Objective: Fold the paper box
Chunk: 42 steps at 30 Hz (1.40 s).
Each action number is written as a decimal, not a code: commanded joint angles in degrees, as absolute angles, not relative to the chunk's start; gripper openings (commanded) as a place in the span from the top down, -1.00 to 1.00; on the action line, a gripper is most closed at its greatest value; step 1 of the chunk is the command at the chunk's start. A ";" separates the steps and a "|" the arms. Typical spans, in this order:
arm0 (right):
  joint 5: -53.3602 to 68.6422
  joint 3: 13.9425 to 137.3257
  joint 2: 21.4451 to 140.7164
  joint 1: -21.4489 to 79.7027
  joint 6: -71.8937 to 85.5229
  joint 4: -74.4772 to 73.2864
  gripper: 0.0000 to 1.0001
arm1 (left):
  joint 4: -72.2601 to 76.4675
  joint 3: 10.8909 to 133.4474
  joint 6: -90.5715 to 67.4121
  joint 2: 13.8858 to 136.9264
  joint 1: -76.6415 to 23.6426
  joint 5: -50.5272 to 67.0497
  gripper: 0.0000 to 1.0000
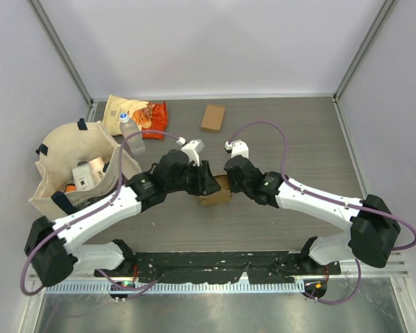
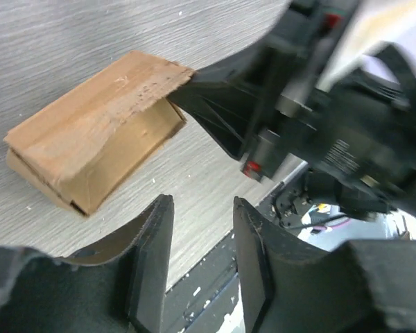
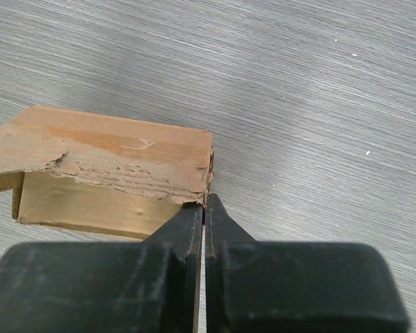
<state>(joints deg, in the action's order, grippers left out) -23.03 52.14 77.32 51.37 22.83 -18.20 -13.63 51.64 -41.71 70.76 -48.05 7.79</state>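
Grey woodgrain table (image 1: 277, 125), white walls on three sides. Tote bag (image 1: 69, 166) at far left. Both arms reach inward and meet at the box (image 1: 216, 198), mid-table. Left gripper (image 2: 202, 208): jaws apart, empty, near the box. Right gripper (image 3: 204, 208): jaws together, tips touching the box corner.

Robot arms: 2 (left arm (image 1: 97, 215), right arm (image 1: 319, 201)). Cardboard boxes: 2 (partly folded box (image 1: 216, 198), flat box (image 1: 213, 118)). Cloth bag (image 1: 59, 146): 1. Snack packet (image 1: 116, 105): 1. Plastic bottle (image 1: 133, 135): 1.
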 commanded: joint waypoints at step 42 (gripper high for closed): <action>30.22 54.41 79.27 23.82 52.12 -15.65 -0.37 | -17.50 47.11 -77.25 75.06 -30.94 16.96 -0.36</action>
<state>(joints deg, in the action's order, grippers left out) 26.70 55.77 80.01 23.88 49.39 -23.05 -22.85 49.12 -76.36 74.13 -30.89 15.18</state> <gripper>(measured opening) 0.716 0.705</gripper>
